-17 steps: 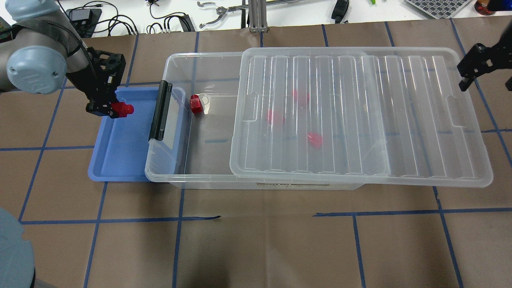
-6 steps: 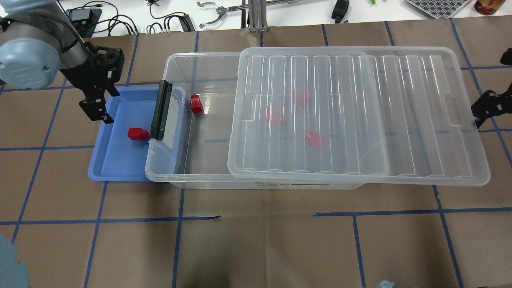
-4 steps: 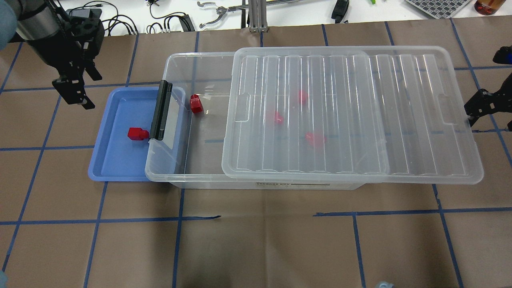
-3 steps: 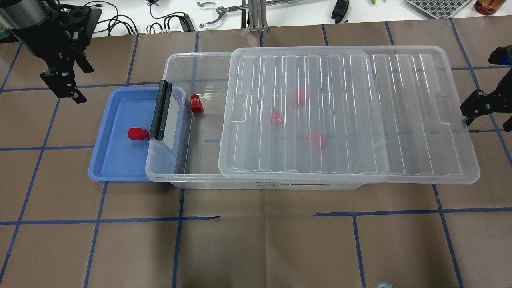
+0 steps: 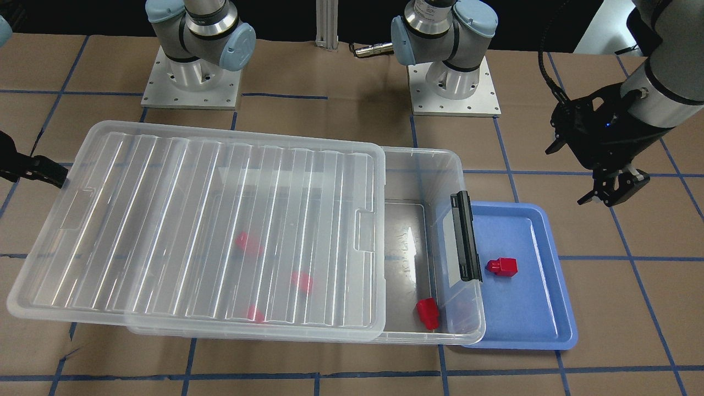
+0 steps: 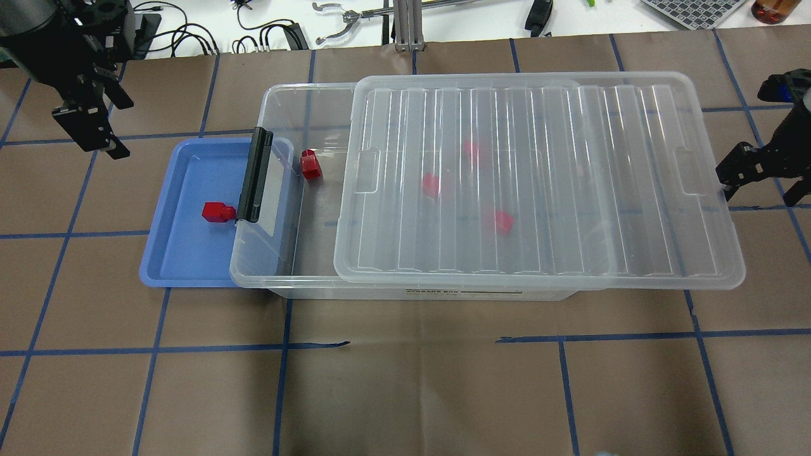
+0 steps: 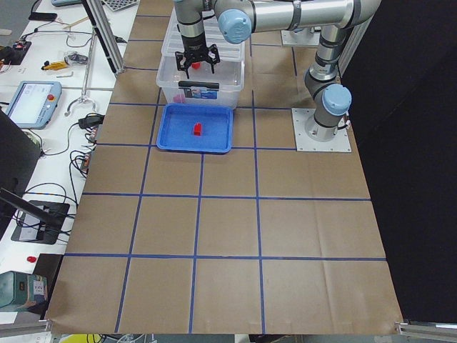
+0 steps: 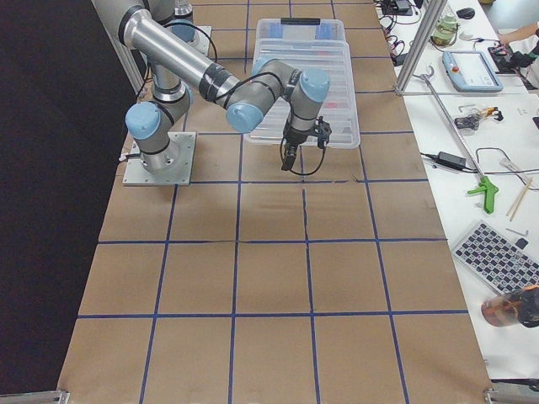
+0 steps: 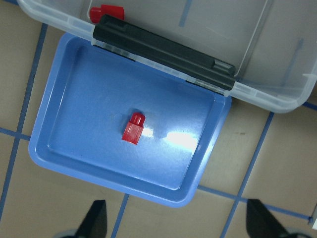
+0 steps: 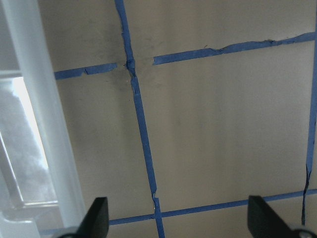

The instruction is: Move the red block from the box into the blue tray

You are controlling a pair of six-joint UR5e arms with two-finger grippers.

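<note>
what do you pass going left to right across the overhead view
left claw → blue tray → red block lying in the tray → black latch bar → second red block in the uncovered end of the box → clear lid → right claw

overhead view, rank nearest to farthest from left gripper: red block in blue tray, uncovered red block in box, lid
1. red block, in the blue tray, closest to the left gripper
2. uncovered red block, at the open end of the box
3. lid, farther right
</note>
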